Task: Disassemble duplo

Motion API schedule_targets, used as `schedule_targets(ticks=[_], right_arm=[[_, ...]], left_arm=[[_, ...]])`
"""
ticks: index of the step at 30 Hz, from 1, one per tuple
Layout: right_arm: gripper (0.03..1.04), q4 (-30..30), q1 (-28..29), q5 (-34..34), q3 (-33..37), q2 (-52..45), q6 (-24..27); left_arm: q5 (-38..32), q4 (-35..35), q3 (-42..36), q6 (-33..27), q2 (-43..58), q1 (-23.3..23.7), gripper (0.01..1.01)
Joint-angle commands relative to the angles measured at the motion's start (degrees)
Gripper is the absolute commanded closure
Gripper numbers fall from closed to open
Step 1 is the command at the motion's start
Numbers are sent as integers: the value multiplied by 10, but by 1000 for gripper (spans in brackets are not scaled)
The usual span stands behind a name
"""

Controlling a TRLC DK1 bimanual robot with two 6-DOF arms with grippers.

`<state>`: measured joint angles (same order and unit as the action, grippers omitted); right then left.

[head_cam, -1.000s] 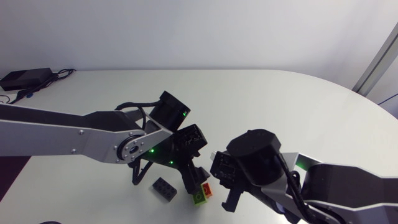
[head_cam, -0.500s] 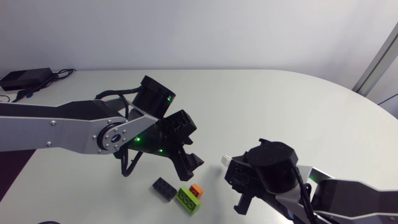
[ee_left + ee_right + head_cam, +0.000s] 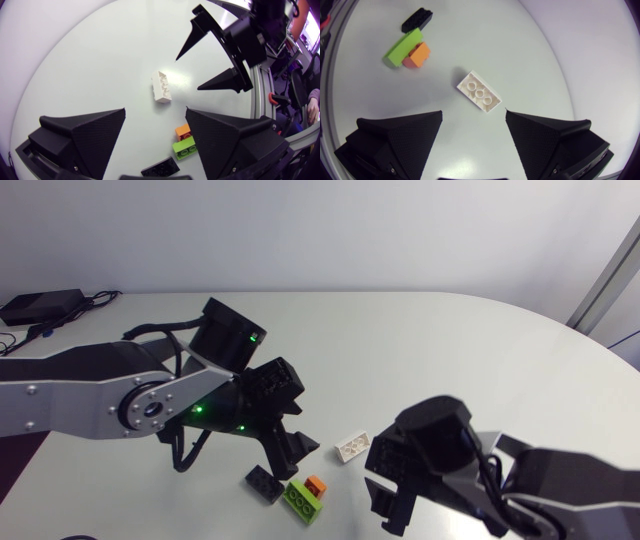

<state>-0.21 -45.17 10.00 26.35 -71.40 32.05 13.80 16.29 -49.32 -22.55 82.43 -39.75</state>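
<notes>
Showing the head view first: the left arm enters from the left edge of the desk (image 3: 430, 340) and the right arm from the right. The left tool (image 3: 295, 452) hangs over a black brick (image 3: 263, 483). Just beside that brick, a green brick (image 3: 303, 500) and an orange brick (image 3: 316, 484) touch each other. All three lie near the desk's front edge. A white brick (image 3: 353, 447) lies on its own between the two tools, apart from the cluster. The right tool (image 3: 388, 502) hangs near the front edge, beside the white brick.

Left wrist view: the left tool (image 3: 155, 110) is spread wide with nothing held. The white brick (image 3: 162, 86) lies ahead of it on the desk. The orange brick (image 3: 183, 132), green brick (image 3: 184, 149) and black brick (image 3: 161, 167) lie below, toward one finger. The right tool (image 3: 187, 74) shows beyond the white brick, with its fingers apart and empty.

Right wrist view: the right tool (image 3: 473, 112) is wide open and grips nothing. The white brick (image 3: 479, 92) lies upside down just ahead of its fingertips. The green brick (image 3: 402, 47), orange brick (image 3: 416, 55) and black brick (image 3: 417, 20) lie farther ahead.
</notes>
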Motion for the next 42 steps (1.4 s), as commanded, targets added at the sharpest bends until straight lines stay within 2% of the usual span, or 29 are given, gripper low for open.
schedule_targets(ticks=[1, 6, 9, 13, 17, 19, 24, 26, 32, 42], right_arm=[[69, -70, 46, -63, 65, 17, -52], [72, -196, 95, -202, 159, -38, -95], [133, -255, 108, -263, 206, -87, -109], [164, -300, 126, -354, 246, -146, -114], [193, -331, 132, -403, 281, -209, -116], [223, -344, 134, -419, 300, -235, -115], [225, -386, 137, -442, 346, -271, -113], [275, -400, 136, -446, 365, -293, -112], [279, -427, 124, -458, 403, -352, -108], [390, -433, 97, -466, 412, -377, -115]], left_arm=[[-11, 6, 19, -19, -30, -1, 189], [-58, 2, 48, -43, -57, -25, 189], [-85, -10, 68, -59, -60, -38, 189], [-111, -38, 94, -78, -61, -48, 189], [-129, -67, 109, -85, -64, -60, 189], [-136, -74, 109, -89, -61, -63, 187], [-156, -94, 119, -103, -61, -63, 187], [-169, -109, 128, -113, -61, -66, 185], [-187, -126, 141, -123, -68, -73, 184], [-190, -128, 146, -127, -76, -73, 184]])
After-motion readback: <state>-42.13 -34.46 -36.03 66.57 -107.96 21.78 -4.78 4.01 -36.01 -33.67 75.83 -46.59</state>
